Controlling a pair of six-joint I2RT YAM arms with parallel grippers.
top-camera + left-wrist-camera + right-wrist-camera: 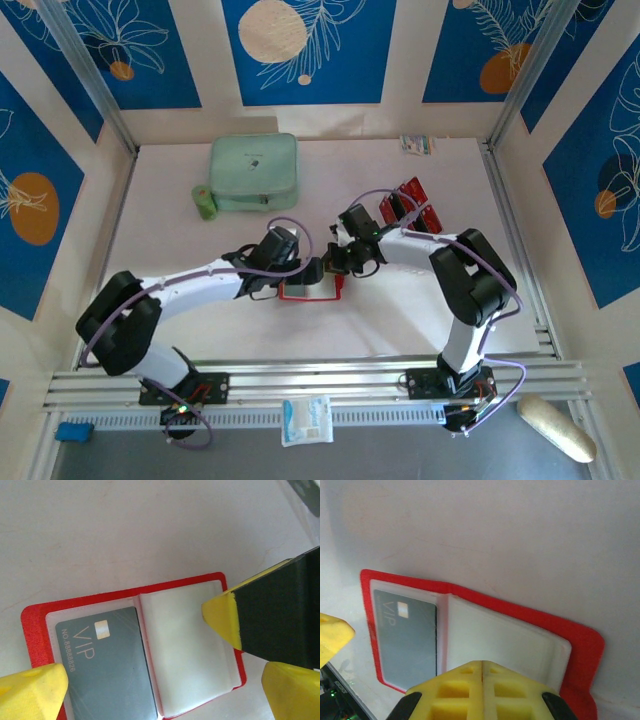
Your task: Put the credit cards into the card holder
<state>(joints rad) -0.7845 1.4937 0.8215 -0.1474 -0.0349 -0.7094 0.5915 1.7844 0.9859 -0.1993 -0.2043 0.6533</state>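
Note:
The red card holder (pixel 35 625) lies open and flat on the white table, between both grippers (pixel 312 291). Its left clear sleeve holds a grey card marked VIP (pixel 107 665); the right sleeve (pixel 505 645) looks blank. My left gripper (pixel 162 695) is open, one yellow fingertip (pixel 30 690) on each side of the holder's near edge. My right gripper (pixel 482 666) is shut, and its tip rests on the right sleeve (pixel 222 615). Nothing shows between its pads. Red credit cards with dark bands (pixel 410 203) stand in a clear stand behind the right arm.
A mint-green case (pixel 254 172) sits at the back left with a small green roll (pixel 204 202) beside it. A small packet (pixel 417 145) lies by the back wall. Off the table's near rail lie a white packet (pixel 306 420) and a beige object (pixel 555 427).

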